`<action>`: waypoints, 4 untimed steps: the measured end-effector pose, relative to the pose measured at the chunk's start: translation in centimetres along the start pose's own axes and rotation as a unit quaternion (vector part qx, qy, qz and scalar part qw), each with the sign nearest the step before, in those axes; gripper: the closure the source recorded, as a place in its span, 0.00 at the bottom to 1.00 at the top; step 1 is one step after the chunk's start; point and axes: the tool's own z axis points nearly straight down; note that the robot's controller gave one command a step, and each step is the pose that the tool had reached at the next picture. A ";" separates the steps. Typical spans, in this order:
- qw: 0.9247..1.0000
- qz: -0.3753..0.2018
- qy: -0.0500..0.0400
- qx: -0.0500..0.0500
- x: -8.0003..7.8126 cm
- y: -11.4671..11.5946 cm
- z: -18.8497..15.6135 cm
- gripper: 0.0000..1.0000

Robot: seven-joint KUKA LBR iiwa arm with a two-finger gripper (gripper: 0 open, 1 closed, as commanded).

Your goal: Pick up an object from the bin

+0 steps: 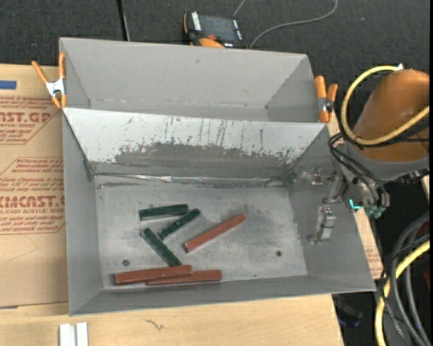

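Plainly, the gripper (323,225) hangs low beside the bin's (195,85) right wall, over bare floor. Nothing is seen in it, and whether it stands wide or narrow cannot be told from this angle. The orange cover (393,114) on the arm sits outside the bin's right rim, with a yellow cable (361,85) looped round it.

The thing nearest the gripper is a red bar (214,233). It lies slantwise on the middle of the floor, well apart from the gripper, on the side toward the left wall. Just beyond it, further toward the left wall, three green bars (178,223) lie close together. One lies level, one is slanted just beside it, and one is slanted the other way nearer the front wall; they seem to touch, though that is not certain. Two more red bars (153,274) lie along the floor's front edge, one partly alongside the other and apparently touching it.
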 end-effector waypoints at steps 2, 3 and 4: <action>0.992 -0.130 -0.001 -0.001 -3.9 11.7 8.6 0.00; 0.985 -0.172 -0.002 0.000 -2.8 12.4 13.1 0.00; 0.985 -0.172 -0.004 0.001 -2.9 12.4 12.8 1.00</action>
